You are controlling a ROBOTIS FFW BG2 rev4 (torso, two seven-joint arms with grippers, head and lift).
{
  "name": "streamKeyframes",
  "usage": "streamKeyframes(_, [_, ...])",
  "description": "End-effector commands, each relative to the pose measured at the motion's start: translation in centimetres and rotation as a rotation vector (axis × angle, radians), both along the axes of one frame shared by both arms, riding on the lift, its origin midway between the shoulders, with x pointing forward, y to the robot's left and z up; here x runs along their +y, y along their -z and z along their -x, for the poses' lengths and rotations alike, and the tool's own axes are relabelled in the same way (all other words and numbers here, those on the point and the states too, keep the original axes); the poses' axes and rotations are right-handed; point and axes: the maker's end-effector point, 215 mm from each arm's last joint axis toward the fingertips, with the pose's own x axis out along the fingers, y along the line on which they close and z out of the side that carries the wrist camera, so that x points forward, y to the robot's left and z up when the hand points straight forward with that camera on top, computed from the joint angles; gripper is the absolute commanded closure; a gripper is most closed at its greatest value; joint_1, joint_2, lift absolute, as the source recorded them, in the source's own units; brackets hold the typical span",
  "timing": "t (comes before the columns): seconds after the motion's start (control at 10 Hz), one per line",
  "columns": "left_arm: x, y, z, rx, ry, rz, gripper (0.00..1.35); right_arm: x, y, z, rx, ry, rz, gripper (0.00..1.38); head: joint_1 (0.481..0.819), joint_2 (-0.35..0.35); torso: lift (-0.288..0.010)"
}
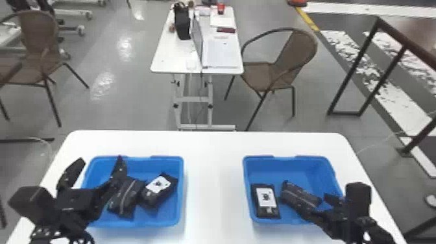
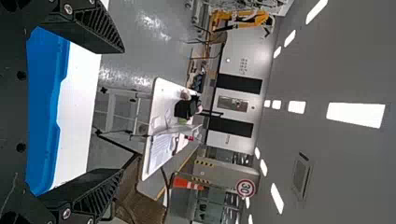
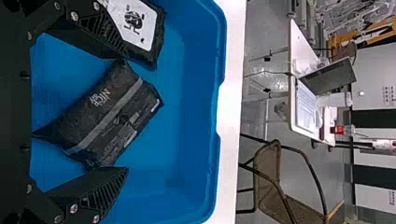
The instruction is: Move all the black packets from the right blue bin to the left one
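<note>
White table, two blue bins: a soft packet wanted a grip across its belly

Beyond the white table [image 1: 214,181], a smaller table [image 1: 220,52] and a brown chair [image 1: 262,74] stood on a grey floor. Two black packets lay in the right bin [image 1: 288,165]: a labelled packet [image 1: 266,199], face up, and just beside it a striped packet [image 1: 300,196], lying at a slant. In the left bin [image 1: 181,191] lay another striped packet [image 1: 126,198] and another labelled packet [image 1: 159,189].

The right gripper [image 3: 125,112] had its fingers set wide, with the nearer striped packet lying across the gap between them; I could not tell whether either finger touched it. The left gripper [image 2: 123,111] was spread wide and empty, up by the left bin's outer side.

The packets looked light and pliable, plump through the middle and thin at the sealed ends. The striped one would probably give under a squeeze, and its smooth wrapper might slide if pinched by a corner. The better hold seemed to be low across the thick middle, about halfway along the stripe, firm enough to sink in a little but not to crush. One finger would have to come down between the two packets, where it could snag the labelled one's edge.
</note>
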Motion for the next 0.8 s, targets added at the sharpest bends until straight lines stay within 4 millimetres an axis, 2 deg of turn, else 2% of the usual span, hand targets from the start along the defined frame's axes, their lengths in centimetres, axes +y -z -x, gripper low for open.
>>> streamKeyframes(0.0, [-0.2,-0.1,-0.1,-0.004,0.0,0.003,0.12,-0.1,0.7,-0.3,-0.024,0.024,-0.013,0.17,0.695,-0.063,0.0])
streamKeyframes(0.1, [-0.2,-0.1,-0.1,-0.004,0.002,0.003,0.12,-0.6,0.7,-0.8,-0.04,0.056,0.0,0.17,0.695,-0.063,0.0])
streamKeyframes(0.5, [-0.3,-0.1,-0.1,-0.004,0.003,0.005,0.12,-2.0,3.0,-2.1,-0.008,0.115,-0.022,0.17,0.695,-0.08,0.0])
streamKeyframes(0.7, [-0.3,-0.1,-0.1,-0.002,0.002,0.005,0.12,-1.7,4.8,-1.8,0.038,0.124,-0.048,0.17,0.695,-0.085,0.0])
